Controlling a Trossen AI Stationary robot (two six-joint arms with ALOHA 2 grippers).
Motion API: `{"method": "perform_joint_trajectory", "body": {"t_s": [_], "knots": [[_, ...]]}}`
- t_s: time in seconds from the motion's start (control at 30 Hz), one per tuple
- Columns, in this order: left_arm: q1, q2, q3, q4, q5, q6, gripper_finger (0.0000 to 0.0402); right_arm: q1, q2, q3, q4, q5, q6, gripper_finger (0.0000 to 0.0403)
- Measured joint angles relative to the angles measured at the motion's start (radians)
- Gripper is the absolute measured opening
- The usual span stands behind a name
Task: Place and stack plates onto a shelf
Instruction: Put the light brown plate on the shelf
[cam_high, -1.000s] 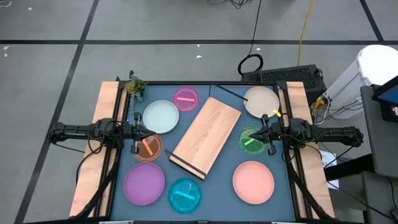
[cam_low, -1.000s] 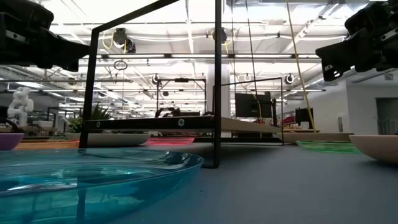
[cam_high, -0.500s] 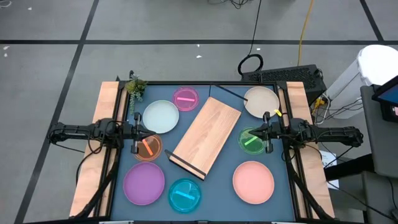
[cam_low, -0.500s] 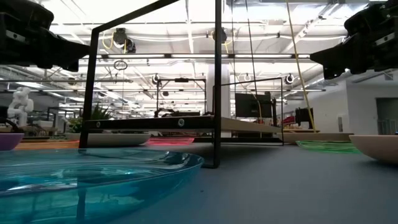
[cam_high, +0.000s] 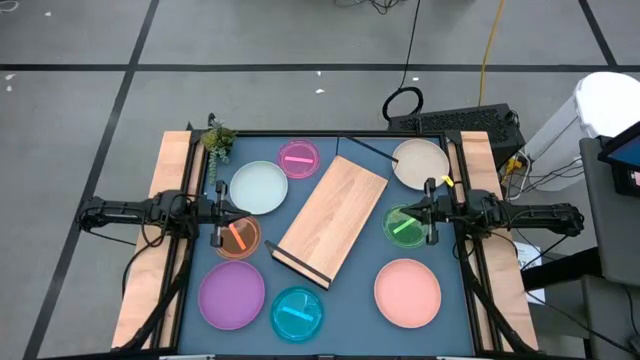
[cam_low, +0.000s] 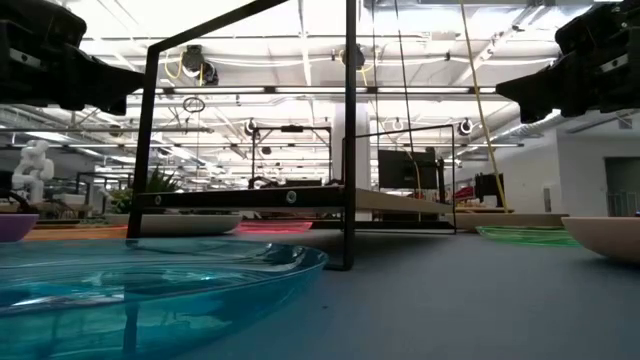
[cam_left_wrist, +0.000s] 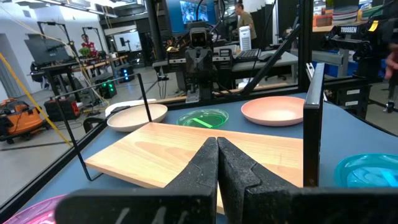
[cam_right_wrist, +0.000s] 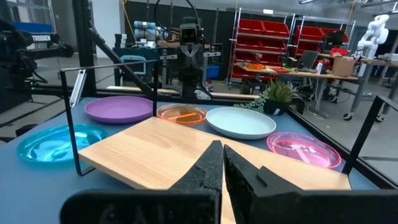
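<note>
Change: right gripper (cam_high: 429, 212) edged slightly toward the table's centre since a second ago; plates and shelf unmoved.
Left gripper (cam_high: 219, 212): fingers pressed together, holding nothing, above the gap between the pale blue-white plate (cam_high: 258, 187) and the orange plate (cam_high: 237, 236).
Right gripper: fingers together, empty, over the edge of the green plate (cam_high: 404, 225).
Shelf (cam_high: 331, 218): lying diagonally at mid-table, between both grippers, apart from each.
Other plates: pink (cam_high: 298, 158), beige (cam_high: 420, 163), salmon (cam_high: 407, 292), purple (cam_high: 231, 294), blue (cam_high: 297, 312), all flat on the table (cam_high: 350, 290), seemingly none stacked.
</note>
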Motion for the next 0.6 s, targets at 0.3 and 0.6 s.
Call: {"method": "perform_joint_trajectory", "body": {"t_s": [0.3, 0.6], "knots": [[0.0, 0.0, 0.0, 0.0, 0.0, 0.0, 0.0003, 0.0, 0.0, 0.0, 0.016, 0.0, 0.004, 0.0], [0.0, 0.0, 0.0, 0.0, 0.0, 0.0, 0.0003, 0.0, 0.001, 0.019, 0.039, 0.0, 0.073, 0.0]]}}
